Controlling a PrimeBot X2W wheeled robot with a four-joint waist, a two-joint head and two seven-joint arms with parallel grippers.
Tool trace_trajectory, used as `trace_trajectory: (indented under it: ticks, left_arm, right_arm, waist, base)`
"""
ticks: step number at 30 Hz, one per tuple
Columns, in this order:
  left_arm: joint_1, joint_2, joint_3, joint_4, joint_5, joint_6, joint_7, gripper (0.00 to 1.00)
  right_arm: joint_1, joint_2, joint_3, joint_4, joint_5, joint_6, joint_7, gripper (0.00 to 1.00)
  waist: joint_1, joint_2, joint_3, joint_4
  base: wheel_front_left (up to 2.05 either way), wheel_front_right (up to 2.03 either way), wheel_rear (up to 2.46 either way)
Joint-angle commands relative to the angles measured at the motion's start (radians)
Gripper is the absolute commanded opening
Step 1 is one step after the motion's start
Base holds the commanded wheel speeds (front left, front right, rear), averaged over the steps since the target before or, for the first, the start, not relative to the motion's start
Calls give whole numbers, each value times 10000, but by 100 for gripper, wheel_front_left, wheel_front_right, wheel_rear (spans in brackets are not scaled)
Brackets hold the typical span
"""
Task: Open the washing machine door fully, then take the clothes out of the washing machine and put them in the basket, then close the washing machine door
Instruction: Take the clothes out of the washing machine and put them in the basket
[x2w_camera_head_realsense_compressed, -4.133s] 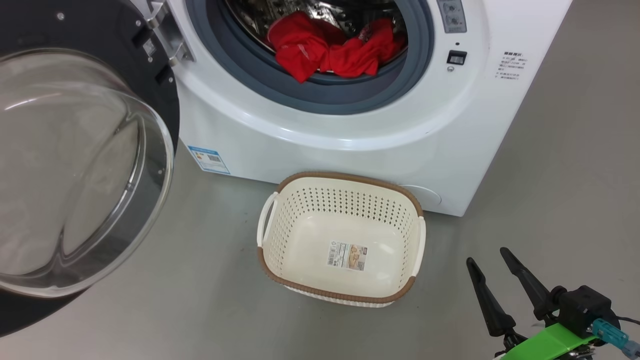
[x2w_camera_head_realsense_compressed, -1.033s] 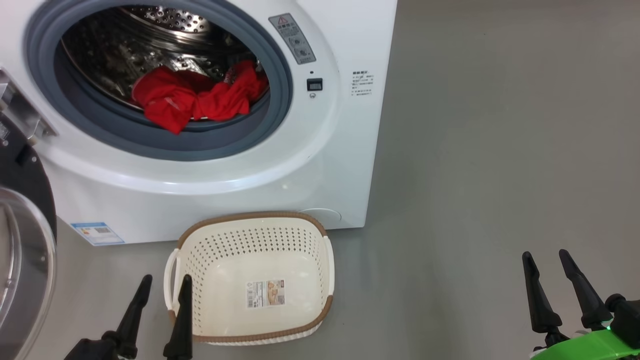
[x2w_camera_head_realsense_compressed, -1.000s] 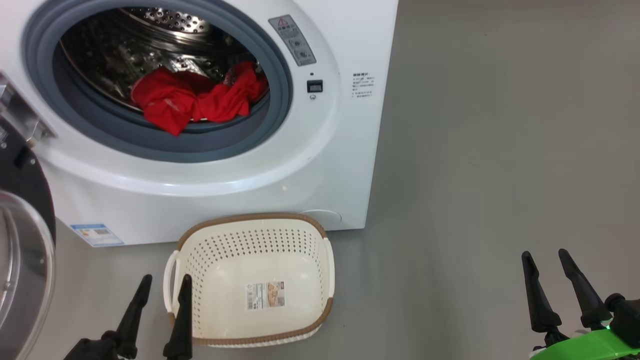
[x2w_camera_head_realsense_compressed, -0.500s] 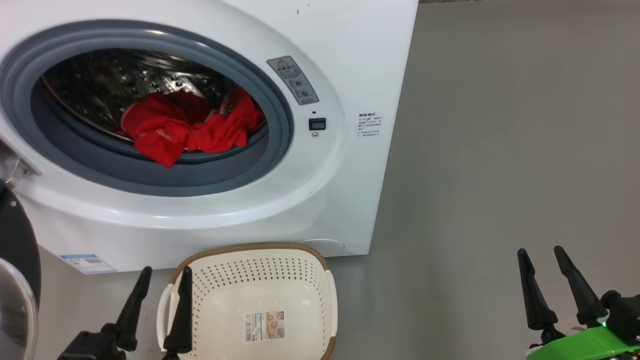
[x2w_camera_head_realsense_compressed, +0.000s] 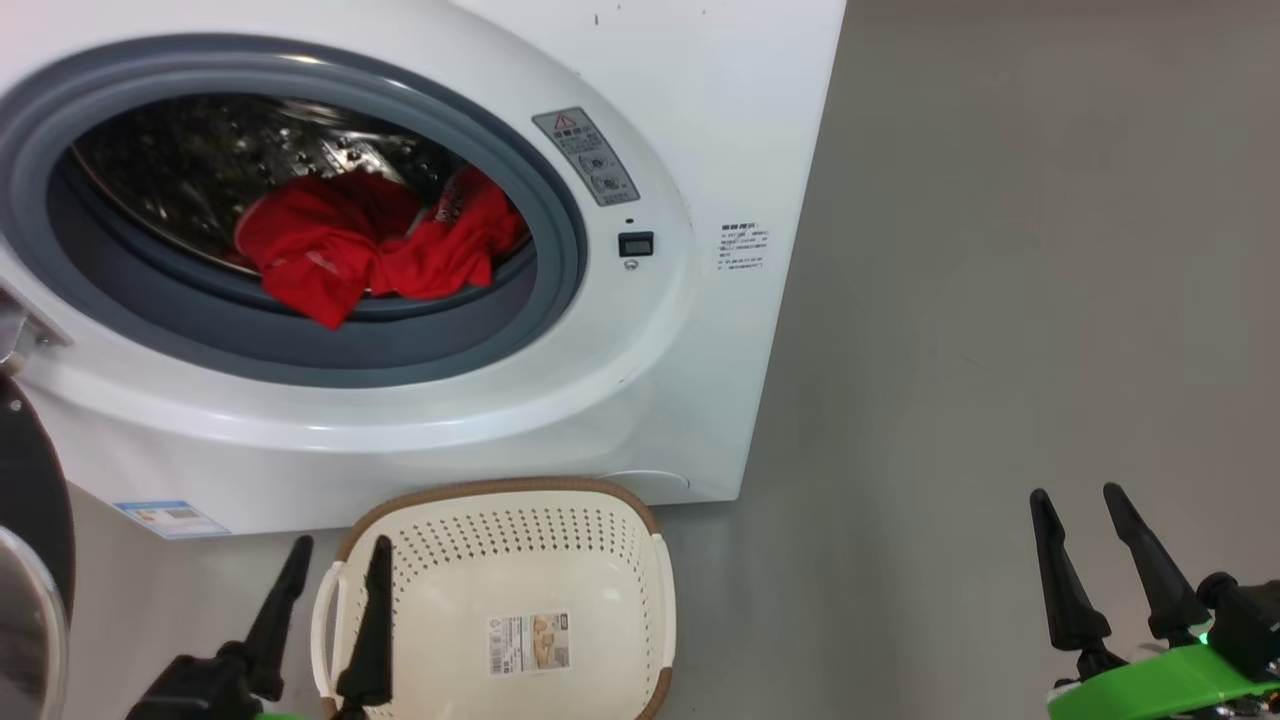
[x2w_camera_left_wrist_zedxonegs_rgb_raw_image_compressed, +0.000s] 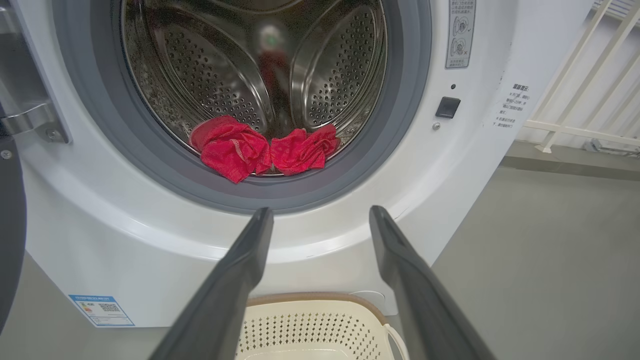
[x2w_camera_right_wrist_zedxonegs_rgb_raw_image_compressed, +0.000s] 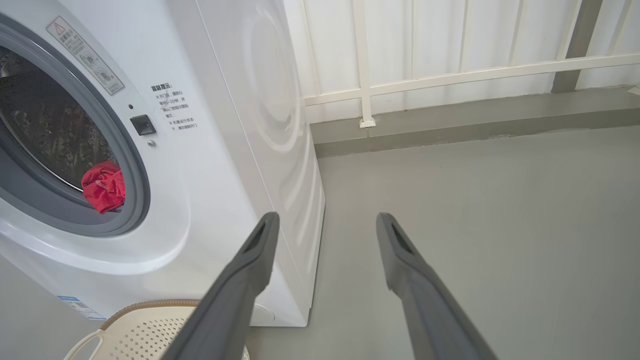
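You see the washing machine door (x2w_camera_head_realsense_compressed: 28, 500) open, lower left. The red clothes (x2w_camera_head_realsense_compressed: 370, 250) wait in the drum (x2w_camera_head_realsense_compressed: 190, 170), upper left; the basket (x2w_camera_head_realsense_compressed: 520, 550) is empty. Left gripper (x2w_camera_head_realsense_compressed: 342, 545) and right gripper (x2w_camera_head_realsense_compressed: 1075, 492) are spread, holding nothing.

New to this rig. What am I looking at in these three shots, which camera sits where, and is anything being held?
This is a wheeled robot with two arms, parked in front of a white washing machine. The head view looks down from a camera on the robot's head. The other two pictures come from a camera on each wrist, each looking along that arm's own jaws.

In the head view, the left jaws are the two dark fingers at the lower left, by the basket's left edge. The right jaws are the fingers at the lower right, over bare floor. Both pairs stand open and hold nothing.

The door is swung open at the far left. Red clothes lie at the front of the drum. The basket stands on the floor just in front of the machine, with no clothes in it yet.
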Motion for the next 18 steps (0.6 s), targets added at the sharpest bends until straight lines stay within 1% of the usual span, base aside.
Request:
trace_trajectory:
  ticks: [1,4,7,8,12,18]
  left_arm:
    - [-432,76,231,-120,9,-54,-49,100]
    - [-830,83,28,300,214,-54,-49,100]
    - [-1906,137,78,1138,431,-54,-49,100]
    - [-1906,137,78,1138,431,-54,-49,100]
    - [-3241,352,-60,1937,597,-54,-49,100]
    - [-5273,762,248,3255,973,-54,-49,100]
  right_arm:
    - [-399,-128,259,-253,-74,50,-92,100]
    - [-530,-83,325,-297,-77,50,-92,100]
    - [-741,-56,445,-263,-46,50,-92,100]
    - [-741,-56,445,-263,-46,50,-92,100]
    - [-1004,25,609,-287,-39,50,-92,100]
    - [-1358,166,793,-242,-6,50,-92,100]
  waist:
    - [0,0,110,-51]
    - [0,0,392,-138]
    - [0,0,806,-299]
    - [0,0,806,-299]
    - [0,0,1325,-574]
    - [0,0,2007,-1125]
  base:
    - [0,0,0]
    - [0,0,0]
    - [0,0,0]
    - [0,0,0]
    - [0,0,0]
    - [0,0,0]
